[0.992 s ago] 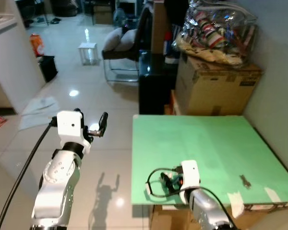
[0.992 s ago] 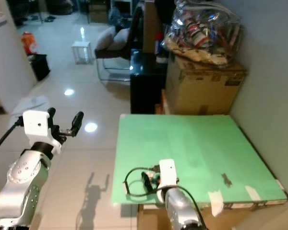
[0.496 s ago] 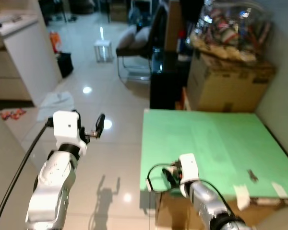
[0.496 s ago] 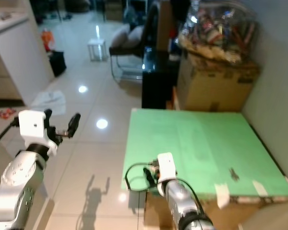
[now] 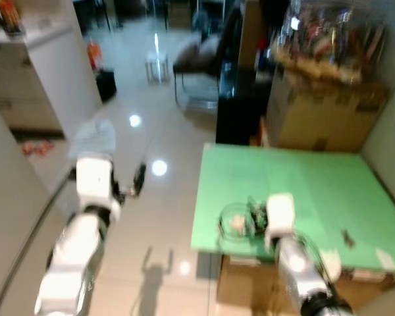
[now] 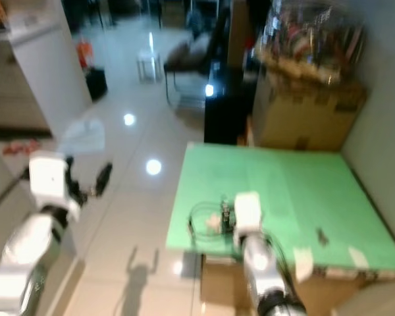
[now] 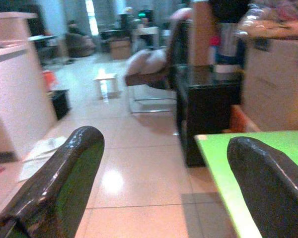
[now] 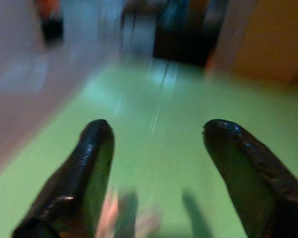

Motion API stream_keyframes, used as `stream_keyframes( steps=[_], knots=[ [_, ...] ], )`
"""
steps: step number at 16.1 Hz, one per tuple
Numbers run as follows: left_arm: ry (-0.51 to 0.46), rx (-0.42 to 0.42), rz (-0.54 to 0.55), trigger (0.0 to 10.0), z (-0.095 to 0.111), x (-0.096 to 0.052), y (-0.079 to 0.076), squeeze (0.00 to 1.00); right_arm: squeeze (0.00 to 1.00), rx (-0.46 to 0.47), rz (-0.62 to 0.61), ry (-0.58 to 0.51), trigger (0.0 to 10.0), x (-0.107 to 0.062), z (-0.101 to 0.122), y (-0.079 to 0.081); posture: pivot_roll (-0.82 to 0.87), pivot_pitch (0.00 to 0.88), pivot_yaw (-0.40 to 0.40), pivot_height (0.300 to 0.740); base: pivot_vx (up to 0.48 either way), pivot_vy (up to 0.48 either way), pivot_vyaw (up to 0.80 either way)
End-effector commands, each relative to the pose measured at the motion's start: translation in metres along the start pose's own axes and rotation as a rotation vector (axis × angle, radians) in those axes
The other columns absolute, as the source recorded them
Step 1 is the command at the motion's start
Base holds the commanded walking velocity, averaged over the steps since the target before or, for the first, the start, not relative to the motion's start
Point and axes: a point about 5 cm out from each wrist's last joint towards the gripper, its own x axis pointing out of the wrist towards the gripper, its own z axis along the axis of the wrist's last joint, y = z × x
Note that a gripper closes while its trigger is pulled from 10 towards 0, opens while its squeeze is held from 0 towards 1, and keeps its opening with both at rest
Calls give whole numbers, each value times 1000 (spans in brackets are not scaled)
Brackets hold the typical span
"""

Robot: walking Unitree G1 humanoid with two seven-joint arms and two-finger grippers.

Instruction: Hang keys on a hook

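1. Landmark: green table top (image 5: pixel 303 191); head views are motion-blurred.
2. Keys (image 5: pixel 347 237): a small pale shape lies on the table top's front left part, just below the right gripper's fingers; detail too blurred to confirm.
3. Right gripper (image 8: pixel 156 173): over the table top's front left part, fingers spread wide, nothing between them. A blurred pale shape sits below the fingers; its identity cannot be told.
4. Left gripper (image 7: pixel 164 183): off the table's left side, above the tiled floor (image 5: pixel 158 197), fingers parted, holding nothing.
5. Cardboard box (image 5: pixel 322 118) stands beyond the table's far edge, a dark cabinet (image 5: pixel 240 99) to its left.
6. Beige tape pieces (image 5: pixel 382 258) sit on the table's front right edge, near a small dark mark.
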Motion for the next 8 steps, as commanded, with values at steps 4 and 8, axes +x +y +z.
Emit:
stream_keyframes(
  steps=[4,8],
  knots=[
    [68,-25,-49,10000,-17,7,-13,0,1000,-35,-172,-195,10000,-41,24,-15,-57,0,28,740,0,0,0],
    [100,-19,-46,10000,-29,-2,-6,0,1000,-66,-256,-284,10000,-77,56,-29,-99,0,34,740,0,0,0]
  ],
)
